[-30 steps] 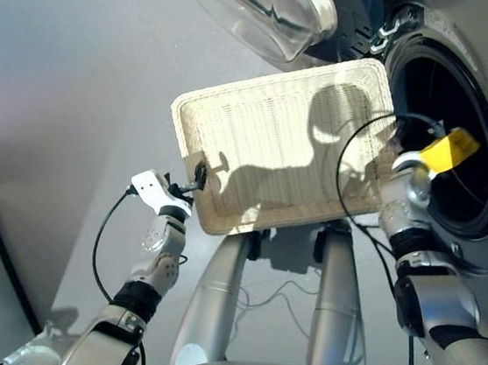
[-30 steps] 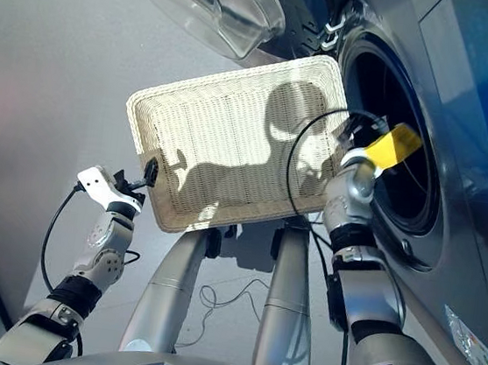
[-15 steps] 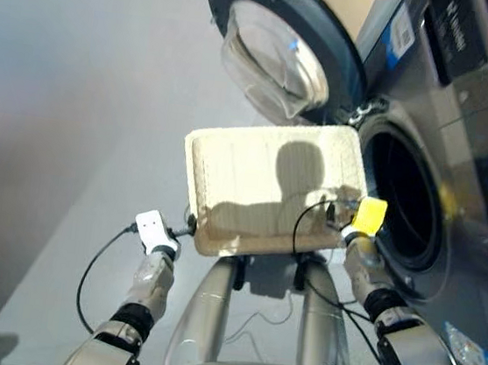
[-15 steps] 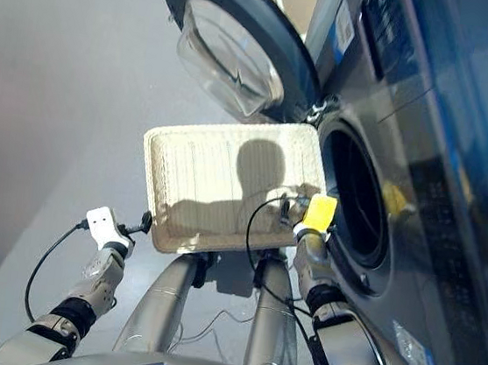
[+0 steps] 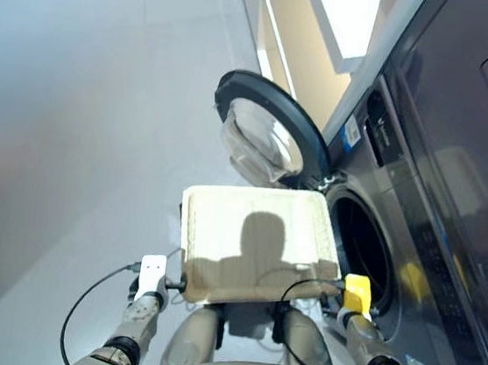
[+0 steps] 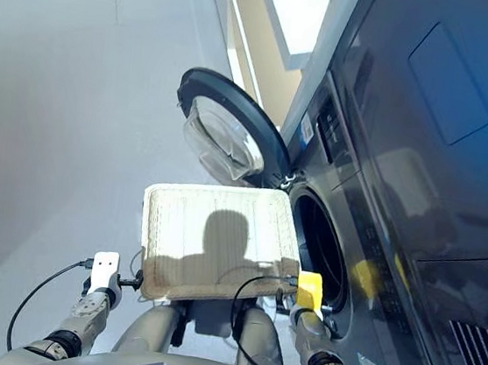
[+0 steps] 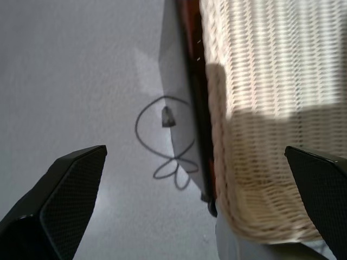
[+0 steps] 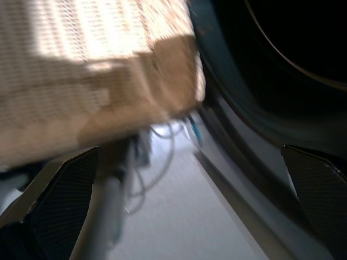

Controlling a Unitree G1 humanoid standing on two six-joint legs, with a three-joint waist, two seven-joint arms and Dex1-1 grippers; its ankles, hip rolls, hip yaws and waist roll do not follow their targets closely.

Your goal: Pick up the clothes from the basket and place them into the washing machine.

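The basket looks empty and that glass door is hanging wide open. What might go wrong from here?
The round glass door stands open just beyond the basket, so an arm swinging up might knock it. The basket sits close by the drum mouth with the left gripper and right gripper open at its near corners, so a careless move may shove it.

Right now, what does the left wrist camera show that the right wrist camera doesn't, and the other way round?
Only the left wrist view shows the grey floor to the left of the basket, with a looped cable lying on it. Only the right wrist view shows the washing machine, with its dark drum mouth close beside the basket's corner. Both show the cream woven basket, partly sunlit and partly in shadow, with no clothes visible in either. Both also show their own gripper open and holding nothing: the left gripper and the right gripper.
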